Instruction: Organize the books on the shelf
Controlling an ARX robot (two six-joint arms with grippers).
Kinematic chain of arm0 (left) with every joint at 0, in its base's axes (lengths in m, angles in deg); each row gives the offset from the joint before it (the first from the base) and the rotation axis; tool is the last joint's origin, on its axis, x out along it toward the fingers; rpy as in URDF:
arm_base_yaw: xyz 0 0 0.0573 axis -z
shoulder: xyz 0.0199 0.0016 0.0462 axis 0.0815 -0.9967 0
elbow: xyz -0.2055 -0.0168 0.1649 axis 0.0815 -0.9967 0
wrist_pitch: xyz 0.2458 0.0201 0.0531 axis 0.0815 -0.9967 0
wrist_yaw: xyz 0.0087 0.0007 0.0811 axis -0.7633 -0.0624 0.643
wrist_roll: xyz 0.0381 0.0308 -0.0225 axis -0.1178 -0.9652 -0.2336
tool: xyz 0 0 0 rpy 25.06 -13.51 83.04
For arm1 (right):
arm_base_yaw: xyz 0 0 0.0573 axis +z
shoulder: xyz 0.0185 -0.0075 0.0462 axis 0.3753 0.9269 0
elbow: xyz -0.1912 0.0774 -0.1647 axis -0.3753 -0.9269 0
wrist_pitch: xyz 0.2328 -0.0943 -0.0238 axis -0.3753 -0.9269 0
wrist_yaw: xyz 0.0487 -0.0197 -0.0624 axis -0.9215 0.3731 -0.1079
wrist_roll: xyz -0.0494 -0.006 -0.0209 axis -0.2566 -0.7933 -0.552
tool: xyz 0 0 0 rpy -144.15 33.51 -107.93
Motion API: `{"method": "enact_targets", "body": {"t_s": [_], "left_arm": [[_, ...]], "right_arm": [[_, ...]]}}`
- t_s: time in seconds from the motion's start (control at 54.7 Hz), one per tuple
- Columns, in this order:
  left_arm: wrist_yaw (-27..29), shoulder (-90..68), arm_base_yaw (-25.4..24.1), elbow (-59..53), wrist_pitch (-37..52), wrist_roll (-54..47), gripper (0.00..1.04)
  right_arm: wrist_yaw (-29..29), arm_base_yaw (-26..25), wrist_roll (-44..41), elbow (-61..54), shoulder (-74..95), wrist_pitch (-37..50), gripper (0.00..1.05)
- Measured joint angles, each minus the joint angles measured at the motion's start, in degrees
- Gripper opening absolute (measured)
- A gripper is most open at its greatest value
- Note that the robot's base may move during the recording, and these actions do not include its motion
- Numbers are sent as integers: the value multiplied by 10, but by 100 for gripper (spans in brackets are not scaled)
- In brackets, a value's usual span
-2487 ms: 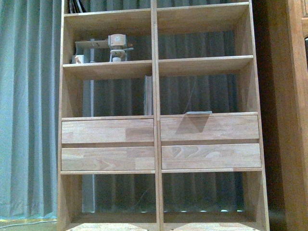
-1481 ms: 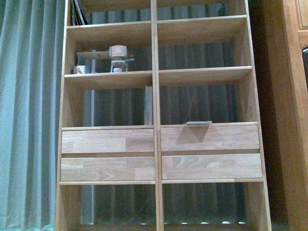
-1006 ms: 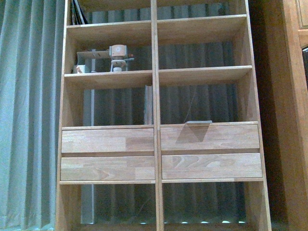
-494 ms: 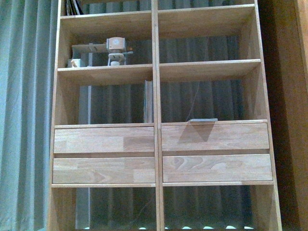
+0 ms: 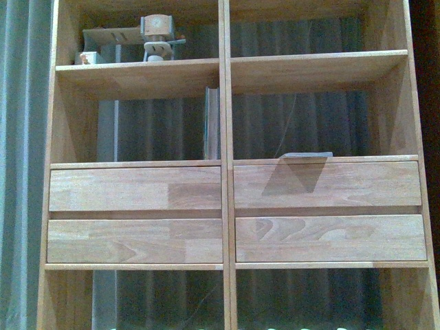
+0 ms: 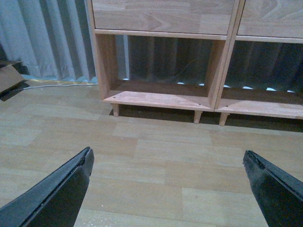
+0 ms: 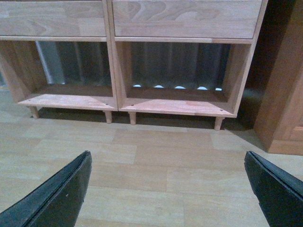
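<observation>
The light-wood shelf fills the front view, with open cubbies and four drawer fronts. One thin book stands upright against the central divider in the left cubby above the drawers. Another greyish book lies flat on the board above the right drawers, its edge at the front. Neither gripper shows in the front view. My left gripper is open and empty over the wood floor, in front of the shelf's bottom cubbies. My right gripper is open and empty over the floor before the bottom board.
A wooden model with a grey box stands on the upper left board. Grey-green curtains hang left of and behind the shelf. A dark wooden cabinet stands close on the right. The shelf rests on short legs.
The shelf has grown larger in the front view and its boards sit wider in the picture. The two books have stayed in place.
</observation>
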Motion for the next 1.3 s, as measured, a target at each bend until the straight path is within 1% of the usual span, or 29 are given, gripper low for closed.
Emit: {"method": "enact_targets", "body": {"t_s": [1.298], "left_arm": [[0,1,0,0,0,0,98]], "right_arm": [[0,0,0,0,0,0,98]]}}
